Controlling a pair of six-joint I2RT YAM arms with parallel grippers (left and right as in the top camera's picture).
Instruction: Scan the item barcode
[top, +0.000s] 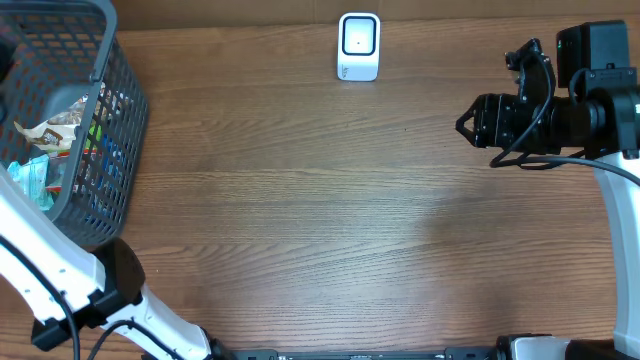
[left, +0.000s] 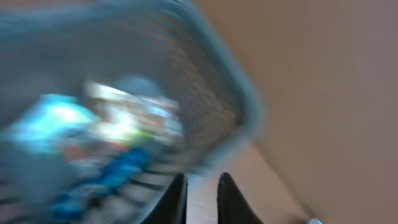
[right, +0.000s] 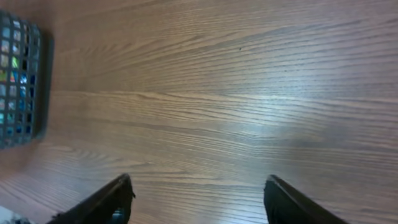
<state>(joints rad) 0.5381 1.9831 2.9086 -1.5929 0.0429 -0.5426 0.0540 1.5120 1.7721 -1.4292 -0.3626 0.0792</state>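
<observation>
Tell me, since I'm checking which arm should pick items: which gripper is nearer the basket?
Left. The left gripper hovers by the basket rim, its contents in the left part of that wrist view. The right gripper is across the table, basket at the far edge of its view.

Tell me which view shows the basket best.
Overhead: the basket sits sharp at the table's left edge, packets visible inside. The left wrist view shows it close but badly blurred; the right wrist view catches only a corner.
</observation>
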